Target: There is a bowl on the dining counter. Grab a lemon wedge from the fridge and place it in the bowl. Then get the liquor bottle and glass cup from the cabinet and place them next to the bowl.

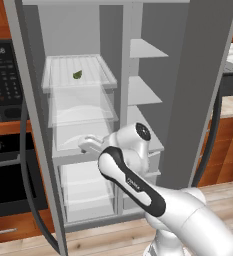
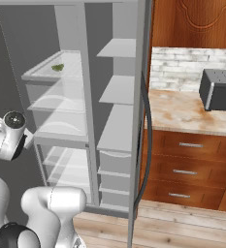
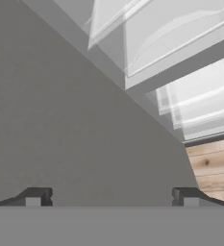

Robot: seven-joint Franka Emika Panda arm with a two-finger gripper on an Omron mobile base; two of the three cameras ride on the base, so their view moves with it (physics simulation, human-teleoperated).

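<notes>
The lemon wedge (image 1: pixel 77 75) lies on the fridge's top clear shelf (image 1: pixel 104 76), well above our gripper (image 3: pixel 111 197), whose fingers stand wide apart and empty. We risk bumping the fridge door (image 3: pixel 60 120) or shelf edges as we rise, since the hand faces the door panel closely.

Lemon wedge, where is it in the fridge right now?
The lemon wedge lies on the fridge's top shelf, near its middle, well above the claw, which is open.

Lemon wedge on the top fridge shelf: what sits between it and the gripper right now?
In the left base view, the lemon wedge lies on the top shelf. Below it, two clear drawers separate it from the gripper, open near the inner wall.
</notes>
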